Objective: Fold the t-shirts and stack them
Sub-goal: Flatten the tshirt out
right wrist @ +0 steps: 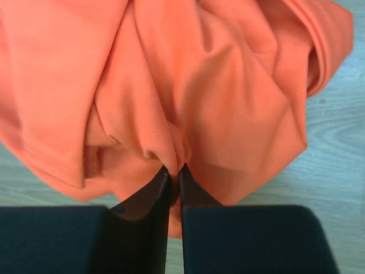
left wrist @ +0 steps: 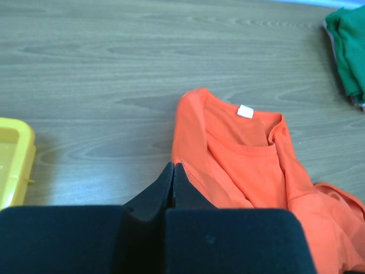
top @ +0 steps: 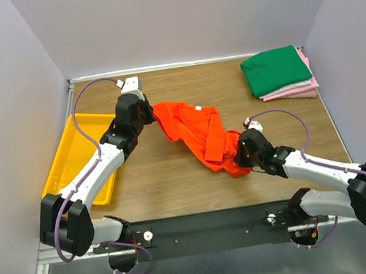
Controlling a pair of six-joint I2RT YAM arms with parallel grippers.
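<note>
The bright orange t-shirt (top: 196, 132) lies crumpled in a diagonal band across the middle of the table, its collar and white label toward the left arm. My left gripper (top: 148, 114) is shut, and its fingertips pinch the shirt's near shoulder edge (left wrist: 182, 171). My right gripper (top: 242, 153) is shut on a bunched fold at the shirt's lower end (right wrist: 171, 148). A folded stack sits at the back right, with the dark green shirt (top: 275, 69) on top and white and pink shirts (top: 301, 87) under it. The green one also shows in the left wrist view (left wrist: 348, 51).
The yellow plastic tray (top: 62, 168) lies along the table's left side beneath the left arm, and its corner shows in the left wrist view (left wrist: 11, 160). Grey walls enclose the wooden table (top: 168, 179) on three sides.
</note>
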